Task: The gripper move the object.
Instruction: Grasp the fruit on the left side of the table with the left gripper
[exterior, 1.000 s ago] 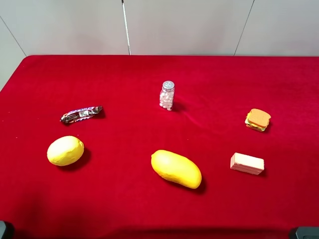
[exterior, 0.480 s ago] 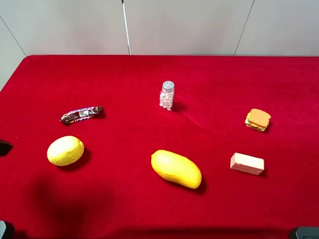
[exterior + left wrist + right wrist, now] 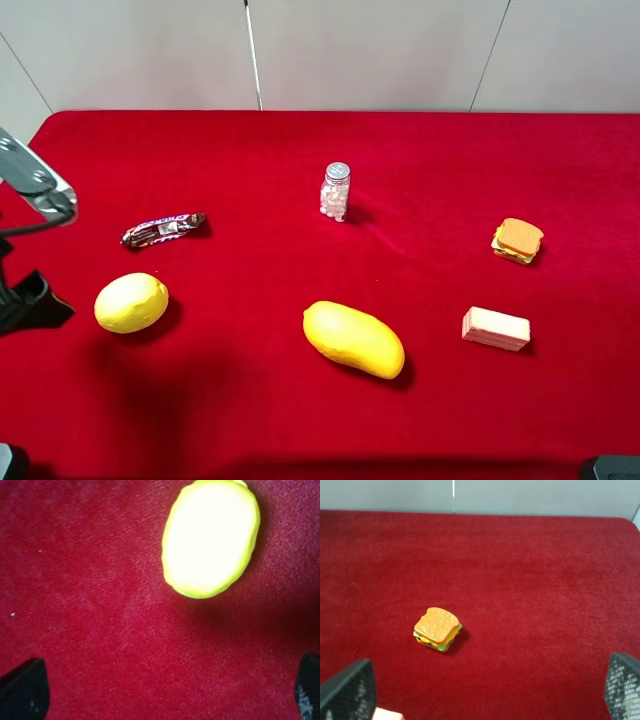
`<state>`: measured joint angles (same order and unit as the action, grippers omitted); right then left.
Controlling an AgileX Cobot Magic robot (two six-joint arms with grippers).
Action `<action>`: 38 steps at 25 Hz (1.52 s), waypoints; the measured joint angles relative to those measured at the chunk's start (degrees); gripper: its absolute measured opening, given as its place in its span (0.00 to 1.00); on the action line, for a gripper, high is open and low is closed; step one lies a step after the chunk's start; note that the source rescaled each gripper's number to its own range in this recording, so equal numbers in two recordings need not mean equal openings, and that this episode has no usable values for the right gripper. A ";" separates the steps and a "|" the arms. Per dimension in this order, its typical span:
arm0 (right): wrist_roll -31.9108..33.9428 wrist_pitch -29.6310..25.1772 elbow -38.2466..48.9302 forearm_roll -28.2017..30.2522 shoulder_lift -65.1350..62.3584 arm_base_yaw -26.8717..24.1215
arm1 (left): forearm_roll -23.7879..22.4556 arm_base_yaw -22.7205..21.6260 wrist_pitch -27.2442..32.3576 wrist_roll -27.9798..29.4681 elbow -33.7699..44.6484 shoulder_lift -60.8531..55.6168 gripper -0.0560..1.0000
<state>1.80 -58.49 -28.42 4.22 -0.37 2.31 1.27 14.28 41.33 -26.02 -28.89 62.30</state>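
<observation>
The lemon is small, round and yellow, and lies on the red cloth at the left. It shows in the upper part of the left wrist view as a bright oval. My left gripper has come in at the table's left edge, just left of the lemon and apart from it. Its fingertips stand wide apart in the left wrist view, so it is open and empty. My right gripper is open and empty, and its fingertips show at the frame corners.
A larger elongated mango lies at the front middle. A chocolate bar lies behind the lemon. A small bottle stands mid-table. A toy sandwich and a pink wafer lie at the right.
My left arm has come into the exterior view from the left edge and descended beside the lemon. Its shadow now falls in front of the lemon. No object has moved.
</observation>
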 joint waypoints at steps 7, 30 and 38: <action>0.00 0.00 0.00 0.00 0.00 0.00 | -0.63 2.28 -3.47 -0.05 -0.04 6.93 1.00; 0.00 0.05 0.00 0.00 0.00 0.00 | -1.27 4.35 -18.84 -1.34 -0.11 26.10 1.00; 0.00 0.05 0.00 0.00 0.00 0.00 | -1.27 4.35 -24.52 -2.42 -0.12 28.64 1.00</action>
<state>1.80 -58.44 -28.42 4.22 -0.37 2.31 0.00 18.63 16.82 -28.43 -29.01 90.94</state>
